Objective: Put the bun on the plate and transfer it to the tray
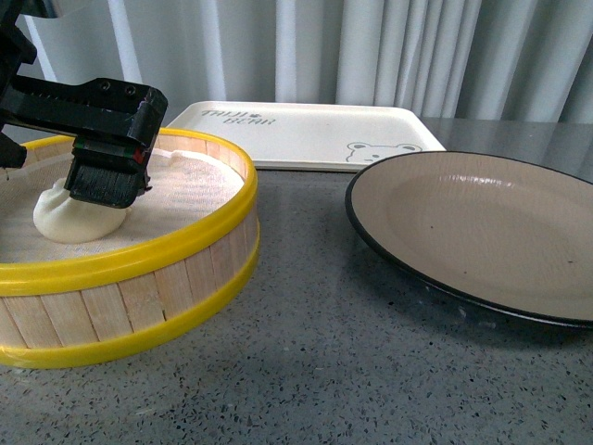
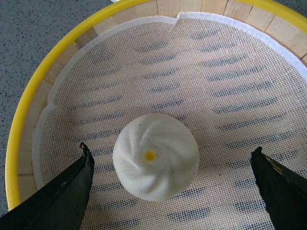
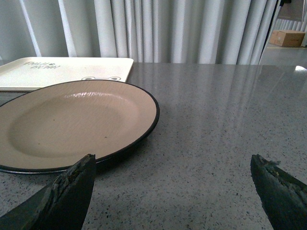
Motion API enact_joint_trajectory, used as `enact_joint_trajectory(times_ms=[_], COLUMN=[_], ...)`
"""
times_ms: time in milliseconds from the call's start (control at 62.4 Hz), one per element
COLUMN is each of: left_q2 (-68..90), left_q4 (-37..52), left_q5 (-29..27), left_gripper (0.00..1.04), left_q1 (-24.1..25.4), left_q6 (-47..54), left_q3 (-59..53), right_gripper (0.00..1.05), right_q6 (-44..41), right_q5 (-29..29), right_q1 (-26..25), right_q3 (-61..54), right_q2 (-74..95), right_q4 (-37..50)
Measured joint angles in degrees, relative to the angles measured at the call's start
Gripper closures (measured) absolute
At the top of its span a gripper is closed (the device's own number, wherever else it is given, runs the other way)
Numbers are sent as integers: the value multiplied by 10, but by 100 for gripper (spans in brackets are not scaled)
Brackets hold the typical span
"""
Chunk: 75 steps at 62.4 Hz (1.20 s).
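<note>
Both gaped: my left claw [image 2: 171, 148] straddled the bun [image 2: 156, 163], dot wrist-view only; right claw [image 3: 172, 156] near plate [image 3: 72, 120]. Grey speckled table [image 1: 371, 371], curtains [image 1: 371, 46].

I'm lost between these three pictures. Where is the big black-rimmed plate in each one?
Front view: the plate fills the right side, in front of the tray.
Left wrist view: absent; only the bun in the steamer basket.
Right wrist view: the plate lies just ahead of the right gripper, tray behind it.
Shared landmark: the tray's bear face, by the plate's far rim in both.
</note>
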Motion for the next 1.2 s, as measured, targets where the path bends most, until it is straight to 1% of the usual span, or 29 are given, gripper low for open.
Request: enact_joint_trajectory(times_ms=[321, 417, 497, 658, 690, 706, 738, 834, 914, 930, 1203], left_q2=[9, 9, 9, 10, 10, 10, 10, 10, 10, 10, 10], left_q4=[-9, -9, -9, -9, -9, -9, -9, -9, -9, -9, -24], left_q5=[-4, -5, -5, -8, -9, -9, -9, -9, -9, -9, -10], left_gripper=[7, 23, 34, 61, 64, 68, 71, 87, 97, 101, 101], left_q1=[0, 0, 0, -2, -2, -3, -4, -6, -8, -8, -7], left_q6=[-1, -2, -2, -2, -2, -2, -2, -2, -2, -2, 6], left_q3=[-2, -2, -2, -2, -2, -2, -1, 1, 4, 5, 42], right_gripper=[9, 9, 9, 9, 9, 9, 9, 9, 9, 9, 9], right_q6=[0, 0, 0, 0, 0, 0, 0, 0, 0, 0, 0], right_q5=[0, 0, 0, 0, 0, 0, 0, 0, 0, 0, 0], right_q1=[0, 0, 0, 0, 0, 0, 0, 0, 0, 0, 0], right_q3=[0, 0, 0, 0, 0, 0, 0, 0, 0, 0, 0], right_q2=[0, 0, 0, 0, 0, 0, 0, 0, 0, 0, 0], right_q4=[0, 0, 0, 0, 0, 0, 0, 0, 0, 0, 0])
